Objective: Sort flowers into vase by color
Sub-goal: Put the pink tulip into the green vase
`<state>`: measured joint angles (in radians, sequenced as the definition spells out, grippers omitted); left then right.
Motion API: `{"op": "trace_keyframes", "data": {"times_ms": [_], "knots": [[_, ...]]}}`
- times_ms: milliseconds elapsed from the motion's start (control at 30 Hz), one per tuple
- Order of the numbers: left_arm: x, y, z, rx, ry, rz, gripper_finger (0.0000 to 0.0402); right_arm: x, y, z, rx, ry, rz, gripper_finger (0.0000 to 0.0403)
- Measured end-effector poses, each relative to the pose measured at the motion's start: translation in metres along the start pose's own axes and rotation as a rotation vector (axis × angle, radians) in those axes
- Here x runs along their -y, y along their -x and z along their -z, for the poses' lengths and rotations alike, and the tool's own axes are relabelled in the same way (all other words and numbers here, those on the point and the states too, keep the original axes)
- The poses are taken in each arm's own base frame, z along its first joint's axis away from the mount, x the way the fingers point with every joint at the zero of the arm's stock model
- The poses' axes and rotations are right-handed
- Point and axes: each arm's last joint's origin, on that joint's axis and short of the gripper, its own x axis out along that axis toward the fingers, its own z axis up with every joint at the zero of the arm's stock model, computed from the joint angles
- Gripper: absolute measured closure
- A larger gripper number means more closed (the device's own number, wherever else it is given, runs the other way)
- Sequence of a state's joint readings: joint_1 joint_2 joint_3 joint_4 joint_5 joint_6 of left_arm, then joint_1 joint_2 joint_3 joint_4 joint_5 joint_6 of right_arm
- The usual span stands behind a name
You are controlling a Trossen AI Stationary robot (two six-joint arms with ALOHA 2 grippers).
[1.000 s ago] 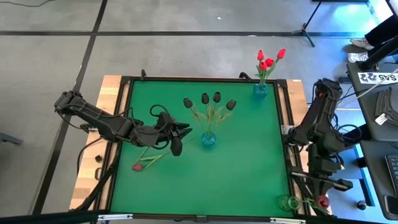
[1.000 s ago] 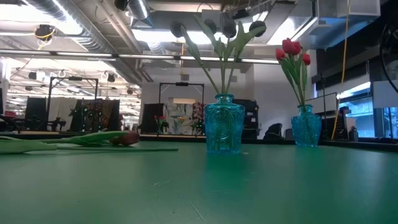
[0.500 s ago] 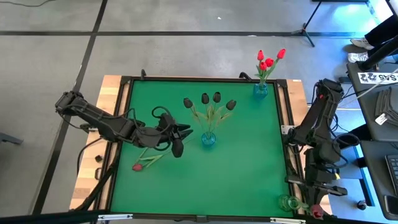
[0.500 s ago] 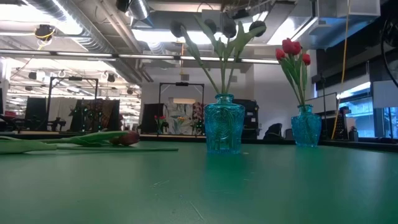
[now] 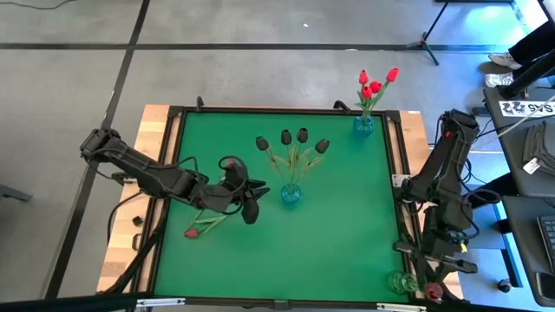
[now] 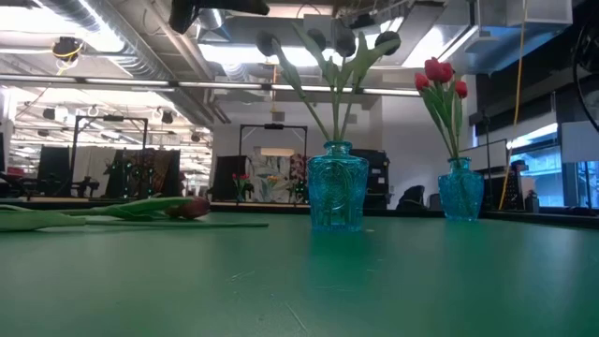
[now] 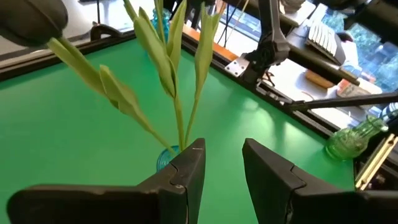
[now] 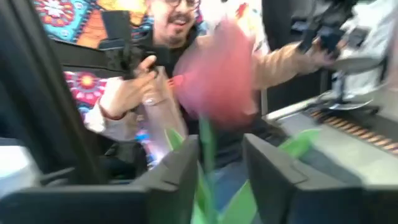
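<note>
Green felt covers the worktop (image 5: 347,225), with a long workshop room behind it. Since a second ago the left end effector (image 5: 252,198) has slid a little toward the middle vase (image 5: 290,193) and now hangs just beside it over the felt, its fingers apart with nothing between them — in its own wrist view the green leaves rise just ahead of the fingertips. The right end effector (image 5: 431,288) has drawn further toward the near right corner, off the felt, and its grip has loosened: the fingers stand apart around a green stem, a pink-red tulip (image 8: 217,74) just ahead of them, beside a green glass vase (image 5: 401,282).

Counting outward — four near-black tulips (image 5: 293,139) in the middle vase, four bright red tulips (image 5: 375,83) in the far blue vase (image 5: 363,123), two dusky tulips (image 5: 192,231) lying flat on the felt toward the left. A person shows beyond the right wrist view.
</note>
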<state>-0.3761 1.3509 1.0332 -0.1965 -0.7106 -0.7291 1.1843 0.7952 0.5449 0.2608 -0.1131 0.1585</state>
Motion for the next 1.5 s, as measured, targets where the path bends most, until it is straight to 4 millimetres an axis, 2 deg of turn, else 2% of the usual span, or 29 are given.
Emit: {"op": "trace_keyframes", "data": {"times_ms": [167,333,567,733,967,1133,1333,1500], "knots": [[0.004,0.004,0.002,-0.006,-0.001,0.022,0.0296,-0.004,0.010,0.000,-0.055,-0.129,-0.105,0.0207],[0.005,0.008,0.010,-0.079,-0.014,0.050,0.0296,-0.007,0.024,0.001,-0.114,-0.268,-0.115,0.0172],[-0.011,0.013,0.028,-0.268,0.059,-0.080,0.0296,-0.004,0.044,0.008,-0.179,-0.403,0.051,0.0179],[-0.027,0.019,0.038,-0.349,0.102,-0.240,0.0296,-0.001,0.056,0.009,-0.156,-0.394,0.212,0.0185],[-0.042,0.023,0.047,-0.404,0.135,-0.422,0.0296,0.001,0.064,0.005,-0.083,-0.381,0.309,0.0186],[-0.052,0.010,0.066,-0.512,0.085,-0.602,0.0286,0.002,0.065,0.005,-0.065,-0.378,0.351,0.0186],[-0.072,-0.023,0.082,-0.616,0.031,-0.791,0.0253,0.004,0.065,0.003,-0.034,-0.385,0.399,0.0186],[-0.104,-0.047,0.085,-0.680,0.081,-0.837,0.0225,0.004,0.065,0.003,-0.018,-0.425,0.421,0.0186]]}}
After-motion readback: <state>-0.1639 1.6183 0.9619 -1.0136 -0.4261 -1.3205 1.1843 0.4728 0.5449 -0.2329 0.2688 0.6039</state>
